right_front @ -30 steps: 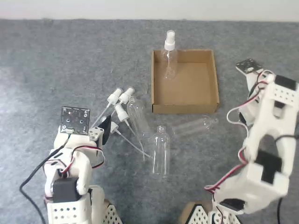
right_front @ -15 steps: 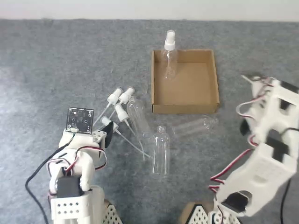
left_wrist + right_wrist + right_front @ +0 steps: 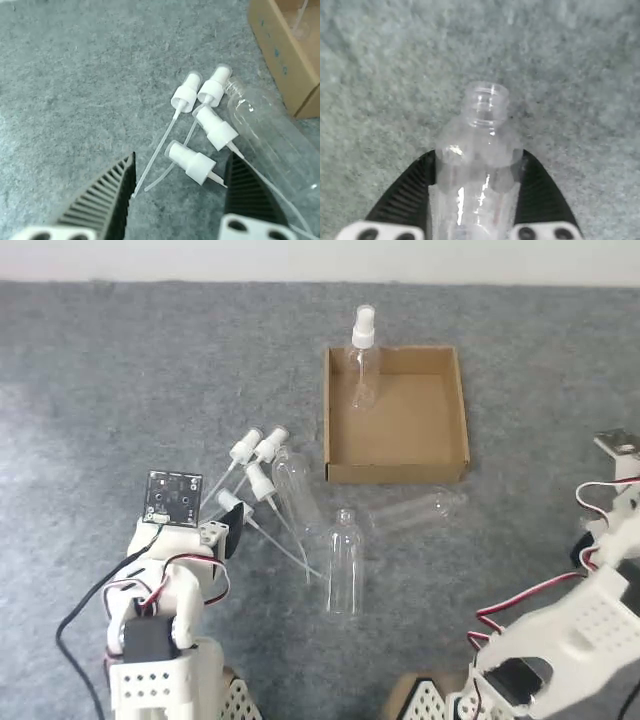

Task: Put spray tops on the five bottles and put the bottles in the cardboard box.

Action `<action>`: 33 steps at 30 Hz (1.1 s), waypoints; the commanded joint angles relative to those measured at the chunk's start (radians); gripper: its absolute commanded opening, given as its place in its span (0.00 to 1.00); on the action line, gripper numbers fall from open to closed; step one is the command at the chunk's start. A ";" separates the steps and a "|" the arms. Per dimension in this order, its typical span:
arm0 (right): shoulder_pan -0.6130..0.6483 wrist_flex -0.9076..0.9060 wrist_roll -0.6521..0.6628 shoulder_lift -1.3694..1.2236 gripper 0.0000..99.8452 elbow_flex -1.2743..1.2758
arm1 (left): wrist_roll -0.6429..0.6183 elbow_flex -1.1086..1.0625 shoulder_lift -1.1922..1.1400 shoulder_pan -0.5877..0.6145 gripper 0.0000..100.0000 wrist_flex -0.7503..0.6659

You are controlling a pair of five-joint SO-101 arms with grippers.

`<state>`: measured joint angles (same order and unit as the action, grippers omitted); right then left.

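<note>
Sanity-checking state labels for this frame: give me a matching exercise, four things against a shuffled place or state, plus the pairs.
1 capped bottle
2 left gripper
3 right gripper
4 loose spray tops

A lying on the table
B shut on an uncapped bottle
C inside the cardboard box
D open

Pairs: 1-C, 2-D, 3-B, 4-A

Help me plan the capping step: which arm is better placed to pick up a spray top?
Left. The left gripper hangs open just above the loose spray tops, one below the gap between its jaws. The right gripper is shut on an uncapped bottle, so it is busy.
</note>
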<state>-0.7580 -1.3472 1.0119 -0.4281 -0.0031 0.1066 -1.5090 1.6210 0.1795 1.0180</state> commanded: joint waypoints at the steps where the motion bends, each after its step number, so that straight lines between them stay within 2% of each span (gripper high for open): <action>1: 0.005 -0.004 0.017 0.002 0.19 -0.026 | -0.005 0.010 0.000 0.005 0.26 -0.026; 3: 0.024 -0.048 0.017 0.004 0.27 -0.031 | -0.005 0.010 0.000 0.005 0.26 -0.026; 5: 0.054 -0.084 0.017 0.016 0.30 -0.038 | -0.005 0.008 0.000 0.003 0.26 -0.026; 11: 0.110 -0.087 -0.005 0.087 0.30 -0.046 | -0.005 0.007 0.000 0.003 0.26 -0.025; 27: 0.082 -0.038 -0.034 0.107 0.30 -0.029 | -0.005 0.007 0.000 0.006 0.26 -0.025; 33: 0.081 0.038 -0.038 0.047 0.30 0.014 | -0.005 0.007 0.000 0.006 0.26 -0.023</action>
<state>-0.6659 -1.3472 0.9904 -0.3928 0.0138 0.1066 -1.5090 1.6226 0.1795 1.0180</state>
